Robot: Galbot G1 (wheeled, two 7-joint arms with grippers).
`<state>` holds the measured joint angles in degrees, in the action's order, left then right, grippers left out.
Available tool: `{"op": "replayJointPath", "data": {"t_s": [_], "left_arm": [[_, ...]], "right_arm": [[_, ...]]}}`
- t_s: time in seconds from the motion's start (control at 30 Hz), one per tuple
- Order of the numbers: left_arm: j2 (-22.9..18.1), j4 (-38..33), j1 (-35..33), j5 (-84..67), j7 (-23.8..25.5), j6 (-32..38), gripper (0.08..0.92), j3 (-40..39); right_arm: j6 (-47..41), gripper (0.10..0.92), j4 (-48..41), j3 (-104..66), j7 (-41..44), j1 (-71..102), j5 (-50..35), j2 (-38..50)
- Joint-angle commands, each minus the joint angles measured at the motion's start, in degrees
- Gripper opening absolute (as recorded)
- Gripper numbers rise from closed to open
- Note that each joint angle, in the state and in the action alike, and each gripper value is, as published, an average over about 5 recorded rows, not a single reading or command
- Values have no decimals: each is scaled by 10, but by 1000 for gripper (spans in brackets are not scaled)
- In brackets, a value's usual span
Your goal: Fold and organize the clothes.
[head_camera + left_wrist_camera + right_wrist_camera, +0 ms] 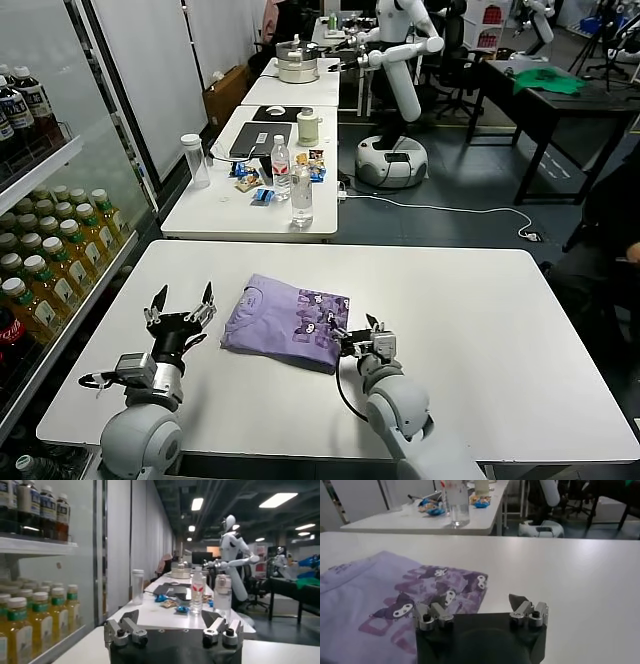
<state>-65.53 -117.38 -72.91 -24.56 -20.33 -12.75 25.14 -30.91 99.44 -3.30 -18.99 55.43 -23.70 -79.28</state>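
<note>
Smooth white table (470,330) stretches flat and matte in front of me, with a second white table (215,215) behind it carrying a clear plastic water bottle (301,195) and a tall frosted tumbler (195,160). At my left stands a glass-fronted cooler (45,230) whose shelves hold rows of capped drink bottles. On my table lies the lavender T-shirt (285,322), folded into a soft rectangular bundle, its thin fabric gently rumpled, with a dark cartoon print (402,605) on its upper face. My right gripper (362,340) sits low at the bundle's near right corner, its dark metal fingers spread apart and closed on nothing; whether a fingertip touches the cloth I cannot tell. My left gripper (180,308) hovers just beside the shirt's left edge, clear of the fabric, prongs pointing level and forward and splayed wide, empty.
</note>
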Motion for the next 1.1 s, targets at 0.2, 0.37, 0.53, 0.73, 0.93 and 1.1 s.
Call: {"op": "replayJointPath", "data": {"t_s": [0.2, 0.37, 0.53, 0.73, 0.93, 1.1], "left_arm": [[7, -5, -17, 7, -4, 4, 823, 20], [7, -5, -16, 5, -5, 4, 823, 18], [5, -9, -19, 5, -4, 5, 823, 15], [4, -16, -20, 6, -4, 4, 823, 7], [-2, -18, -22, 12, -2, 4, 823, -2], [-7, -19, -24, 18, 1, 4, 823, -9]], "right_arm": [[-12, 663, -71, 34, -8, -44, -37, -30], [-14, 526, -67, 27, 1, -53, -48, -1], [-13, 387, -69, 7, 35, -82, -33, 43], [-18, 216, -112, -12, 105, -149, 19, 111], [-19, 131, -136, -18, 176, -182, 52, 164], [24, 157, -79, -44, 183, -120, 79, 186]]}}
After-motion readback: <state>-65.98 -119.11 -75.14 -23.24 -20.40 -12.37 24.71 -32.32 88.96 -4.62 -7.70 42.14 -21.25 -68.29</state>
